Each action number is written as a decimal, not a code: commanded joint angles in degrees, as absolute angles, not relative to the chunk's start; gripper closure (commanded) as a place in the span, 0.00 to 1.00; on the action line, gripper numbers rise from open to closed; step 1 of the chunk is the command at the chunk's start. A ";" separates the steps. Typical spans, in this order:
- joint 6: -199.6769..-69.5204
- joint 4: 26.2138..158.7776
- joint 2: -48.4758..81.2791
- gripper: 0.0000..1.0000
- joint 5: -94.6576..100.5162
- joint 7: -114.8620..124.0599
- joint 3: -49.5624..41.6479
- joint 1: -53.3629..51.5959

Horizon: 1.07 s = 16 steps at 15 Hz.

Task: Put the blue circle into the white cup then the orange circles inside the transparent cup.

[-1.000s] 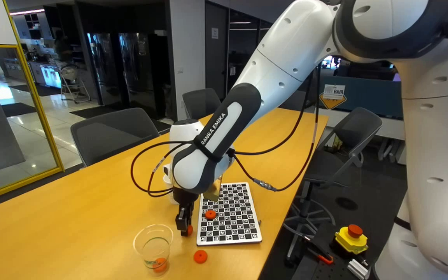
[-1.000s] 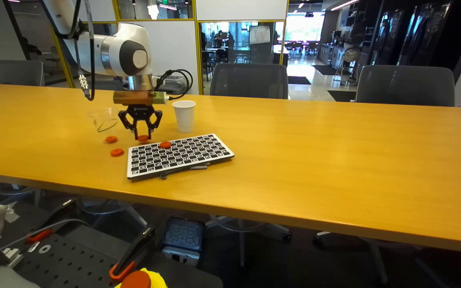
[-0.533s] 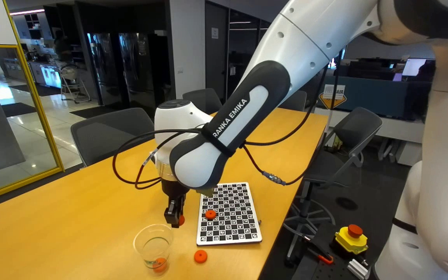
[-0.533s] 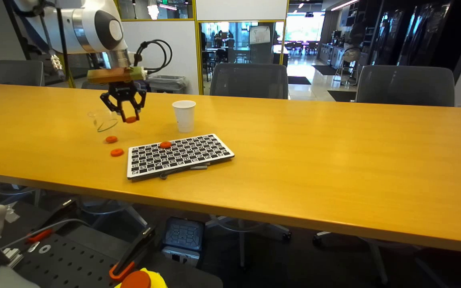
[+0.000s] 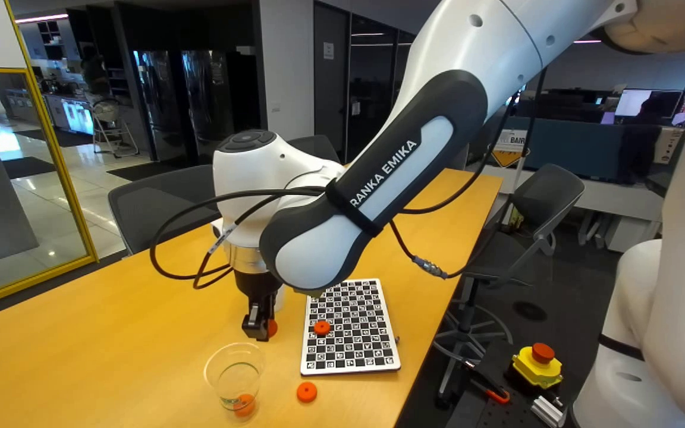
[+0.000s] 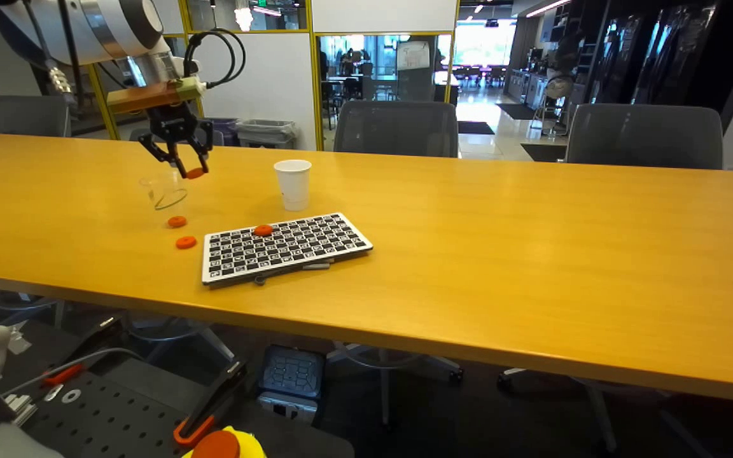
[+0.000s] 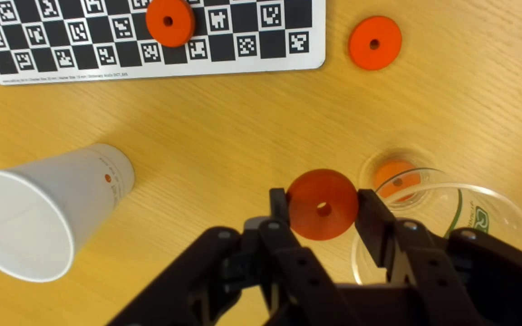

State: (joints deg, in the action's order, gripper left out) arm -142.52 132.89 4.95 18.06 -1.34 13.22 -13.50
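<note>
My gripper (image 7: pixel 323 201) is shut on an orange circle (image 7: pixel 322 226), held above the table in both exterior views. To its right in the wrist view stands the transparent cup (image 7: pixel 521 222), its rim partly behind my right finger. Another of the orange circles (image 7: pixel 385 170) lies at that cup's bottom. One more orange circle (image 7: pixel 375 56) rests on the bare table and another orange circle (image 7: pixel 170 34) on the checkered board. The white cup (image 7: pixel 89 181) stands upright on the left; its bottom inside is hidden. The blue circle is hidden or out of view.
The checkered board (image 6: pixel 315 238) lies flat on the wooden table (image 6: pixel 500 254), between the cups and the near table edge. Grey chairs (image 6: pixel 395 127) stand along the far side. A yellow emergency button (image 5: pixel 537 365) sits by the robot's base.
The gripper has lifted the orange circle off the table and carried it up and to the left in both exterior views, closer to the transparent cup. Cups, board and other discs have stayed put.
</note>
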 commanded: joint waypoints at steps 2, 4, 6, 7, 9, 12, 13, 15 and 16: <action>-142.03 133.49 2.80 0.75 18.39 -1.72 14.20 -15.01; -142.38 133.35 2.98 0.75 17.68 -2.97 14.64 -15.34; -143.43 133.40 3.29 0.75 16.57 -5.03 15.05 -15.39; -144.11 133.59 3.24 0.75 16.12 -6.04 15.19 -15.37; -144.32 133.11 3.60 0.75 15.14 -8.15 15.49 -15.43; -145.15 132.81 4.09 0.75 12.95 -12.58 16.07 -15.46; -145.29 132.58 4.36 0.75 11.85 -14.20 16.29 -15.47; -145.90 132.37 4.86 0.75 9.86 -17.22 16.66 -15.38; -145.95 132.22 5.06 0.75 8.85 -18.64 16.82 -15.32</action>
